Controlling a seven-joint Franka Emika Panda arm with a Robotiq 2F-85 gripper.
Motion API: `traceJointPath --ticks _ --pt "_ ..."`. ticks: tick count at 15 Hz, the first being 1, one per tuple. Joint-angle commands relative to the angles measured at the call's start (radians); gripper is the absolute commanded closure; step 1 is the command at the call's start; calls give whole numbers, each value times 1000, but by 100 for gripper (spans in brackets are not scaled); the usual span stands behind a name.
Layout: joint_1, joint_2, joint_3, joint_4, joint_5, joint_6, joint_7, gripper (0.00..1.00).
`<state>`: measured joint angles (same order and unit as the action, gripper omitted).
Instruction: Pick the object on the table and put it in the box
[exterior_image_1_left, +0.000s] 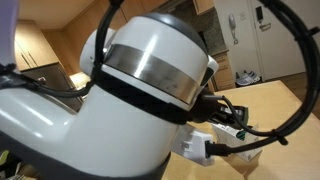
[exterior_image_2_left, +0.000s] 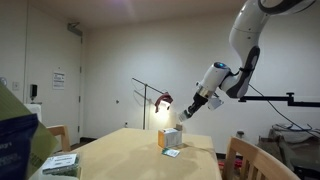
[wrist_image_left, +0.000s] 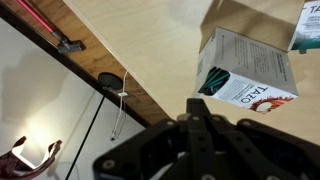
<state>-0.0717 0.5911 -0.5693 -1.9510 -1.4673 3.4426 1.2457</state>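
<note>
while hanging near box (wrist_image_left: 245, 72), pincer (wrist_image_left: 196, 113) fully closed, gripping nothing

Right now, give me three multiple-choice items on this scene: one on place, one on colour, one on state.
1. Where is the gripper relative to the table?
A) resting on it
B) in the air above it, higher than the Tazo carton
C) below its edge

2. What colours is the Tazo carton?
A) white with dark green patches
B) plain brown
C) all black

3. How do the gripper's jaws stand?
A) wide open
B) shut, nothing seen between them
C) clamped on the carton

Key: B, an exterior view shows it hanging clear of the tabletop; A, the wrist view shows white panels with green patches; B, the wrist view shows the fingers together, apart from the carton.
</note>
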Motion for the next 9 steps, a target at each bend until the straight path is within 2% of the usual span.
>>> traceJointPath --ticks 1,9 --pt "-1 4 1 2 0 0 0 99" --pt "-15 37 17 18 -3 22 2 100"
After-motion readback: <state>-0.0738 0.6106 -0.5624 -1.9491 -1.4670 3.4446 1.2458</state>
